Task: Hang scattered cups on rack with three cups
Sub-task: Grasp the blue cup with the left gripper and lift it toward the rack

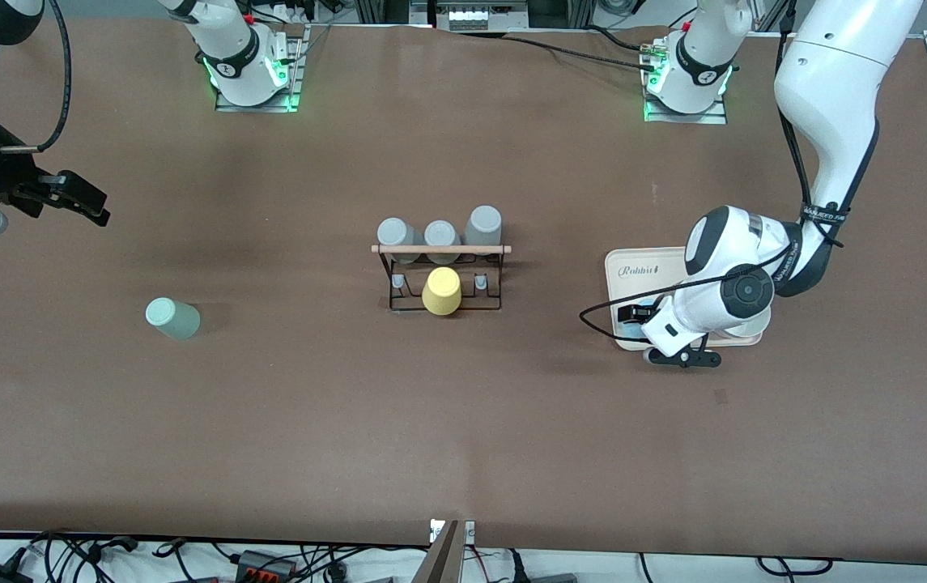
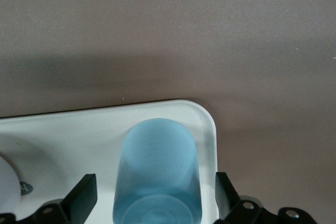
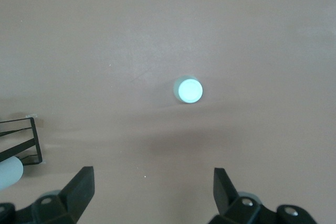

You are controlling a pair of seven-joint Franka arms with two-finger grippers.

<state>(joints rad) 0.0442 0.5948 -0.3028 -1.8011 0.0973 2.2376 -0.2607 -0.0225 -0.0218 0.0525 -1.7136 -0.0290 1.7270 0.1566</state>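
The light blue cup (image 2: 157,171) stands on the beige tray (image 2: 63,135) near a corner, mostly hidden under the arm in the front view. My left gripper (image 2: 156,198) is open, one finger on each side of the cup with a gap to it; it also shows in the front view (image 1: 633,314). The pale mint cup (image 1: 172,318) stands on the table toward the right arm's end and shows in the right wrist view (image 3: 189,90). My right gripper (image 1: 91,202) is open and empty, held high over that end. The rack (image 1: 440,249) stands mid-table.
Three grey cups (image 1: 441,235) hang along the rack's rod, and a yellow cup (image 1: 441,291) sits on a lower peg. The beige tray (image 1: 625,267) lies toward the left arm's end and holds a white round object (image 2: 6,182). A rack corner (image 3: 21,140) shows in the right wrist view.
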